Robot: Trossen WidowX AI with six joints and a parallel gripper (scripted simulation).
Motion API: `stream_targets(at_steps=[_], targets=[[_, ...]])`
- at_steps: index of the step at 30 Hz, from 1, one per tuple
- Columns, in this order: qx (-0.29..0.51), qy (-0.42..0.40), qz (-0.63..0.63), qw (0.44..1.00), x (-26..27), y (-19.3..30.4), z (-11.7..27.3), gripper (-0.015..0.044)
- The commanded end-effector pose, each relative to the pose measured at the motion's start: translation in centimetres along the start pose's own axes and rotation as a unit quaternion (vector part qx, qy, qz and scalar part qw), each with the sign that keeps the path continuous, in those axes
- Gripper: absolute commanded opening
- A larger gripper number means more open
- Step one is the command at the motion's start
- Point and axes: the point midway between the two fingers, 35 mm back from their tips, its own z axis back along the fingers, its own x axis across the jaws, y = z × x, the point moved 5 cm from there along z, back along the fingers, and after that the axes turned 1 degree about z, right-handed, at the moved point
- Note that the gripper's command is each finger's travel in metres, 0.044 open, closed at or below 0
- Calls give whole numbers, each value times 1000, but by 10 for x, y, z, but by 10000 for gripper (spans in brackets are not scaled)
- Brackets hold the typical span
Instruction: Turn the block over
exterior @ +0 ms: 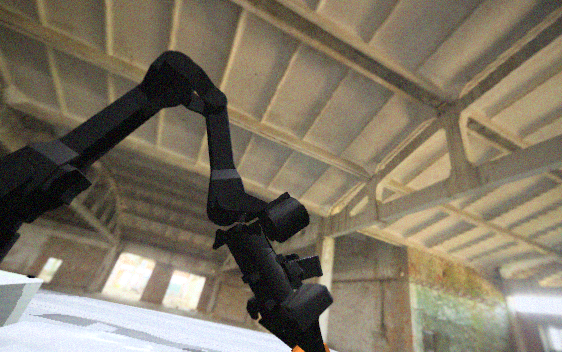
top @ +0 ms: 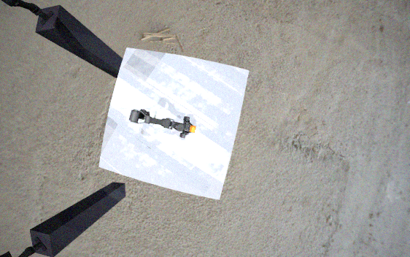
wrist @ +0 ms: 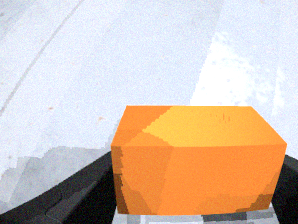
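The orange block (top: 192, 128) (wrist: 200, 177) is between the two black fingers of my gripper (wrist: 194, 161), which is shut on it. In the wrist view the block fills the lower middle, with a finger at its left and right ends. Two plain orange faces show there; no marked side can be made out. In the exterior view the hand slants down to the right, and only slivers of orange show at the bottom edge. Whether the block touches the table (top: 204, 179) (wrist: 100, 60) cannot be told.
A pale box-like thing (exterior: 15, 300) stands at the left edge of the exterior view. Two long dark beams (top: 80, 44) (top: 80, 215) lie off the table's left side in the top view. Patchy shadows cross the table top.
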Motion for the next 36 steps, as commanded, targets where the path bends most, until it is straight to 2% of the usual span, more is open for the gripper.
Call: stream_targets(at_steps=[1, 19, 36], targets=[[-21, -3, 2, 1000, 1, 11, -4, 0], [-154, 0, 5, 988, 2, 37, 6, 0], [-171, 0, 5, 985, 2, 37, 9, 0]])
